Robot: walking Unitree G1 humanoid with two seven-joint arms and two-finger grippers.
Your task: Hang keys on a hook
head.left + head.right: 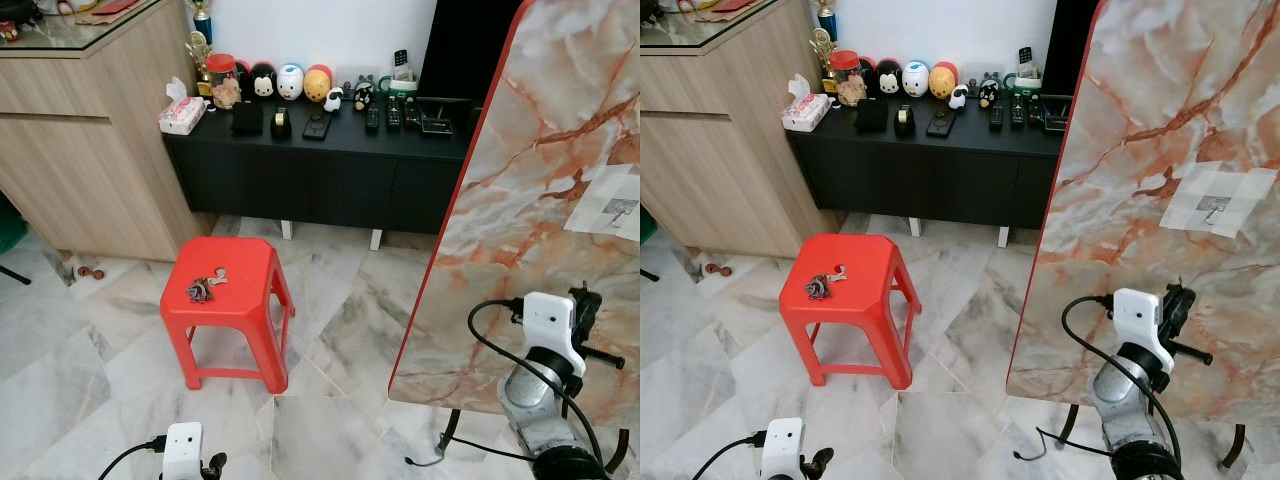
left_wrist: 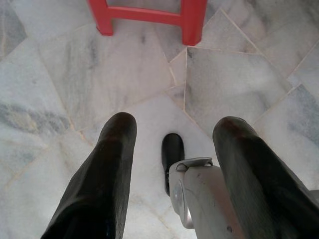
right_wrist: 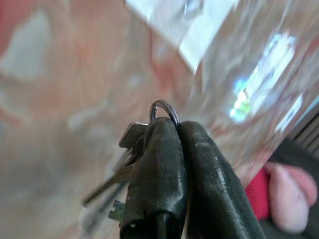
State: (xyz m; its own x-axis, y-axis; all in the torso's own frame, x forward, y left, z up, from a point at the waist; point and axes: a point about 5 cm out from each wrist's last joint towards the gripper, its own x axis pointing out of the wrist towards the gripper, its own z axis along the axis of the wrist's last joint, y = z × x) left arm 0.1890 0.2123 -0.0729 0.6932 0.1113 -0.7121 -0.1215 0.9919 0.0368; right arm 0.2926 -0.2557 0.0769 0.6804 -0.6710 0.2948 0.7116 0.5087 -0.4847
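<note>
Head views: our right gripper [image 1: 1185,325] is raised in front of the marble-patterned board [image 1: 1160,150], which stands tilted on the floor. Above the fingers, a hook [image 1: 1212,208] sits on a pale taped patch [image 1: 1218,200] on the board. Well apart from the fingers, on our left, a red stool [image 1: 228,285] carries a second bunch of keys [image 1: 203,288] on its seat. Behind the stool, a black cabinet [image 1: 300,170] holds figurines and remote controls.

Left wrist view: our left gripper [image 2: 172,144] hangs low over the marble floor [image 2: 65,84]. Its fingers [image 2: 99,184] are spread apart and grasp nothing. The stool's legs lie beyond the fingertips.

Right wrist view: our right gripper's fingers [image 3: 159,169] are clenched on a set of keys [image 3: 124,159]. The key ring [image 3: 163,110] protrudes just past the fingertips; the key blades hang beside one finger. The board lies blurred beyond the fingertips, with the taped patch farther ahead.
</note>
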